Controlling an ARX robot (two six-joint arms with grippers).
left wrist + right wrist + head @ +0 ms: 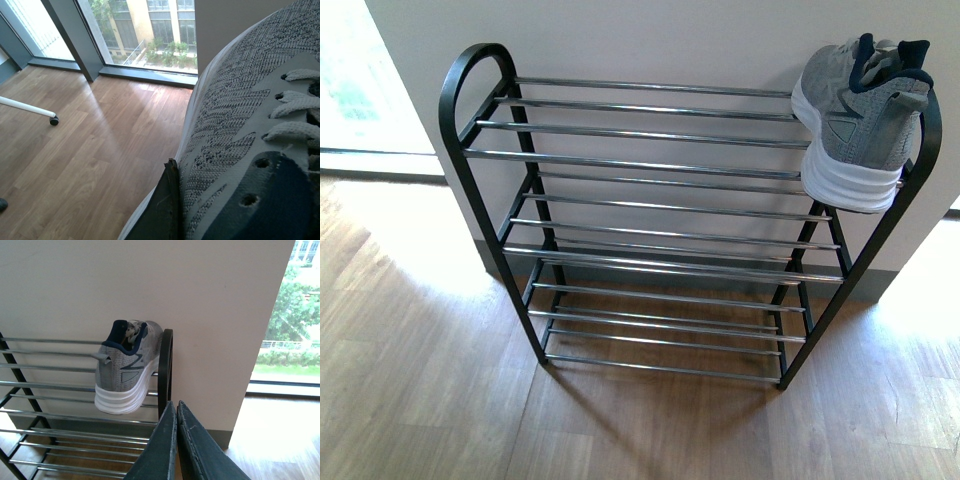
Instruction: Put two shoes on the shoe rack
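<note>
Front view: sneaker [860,120] overhangs rack [620,163] edge; right claw [175,407] pressed together, left claw [171,192] pinching second sneaker [235,110].

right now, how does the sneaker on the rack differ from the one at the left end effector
The racked sneaker sits on the shoe rack's top tier, heel overhanging; the other sneaker is off it, above the floor. The racked sneaker touches no end effector; the left end effector holds the other sneaker. Both are grey knit.
</note>
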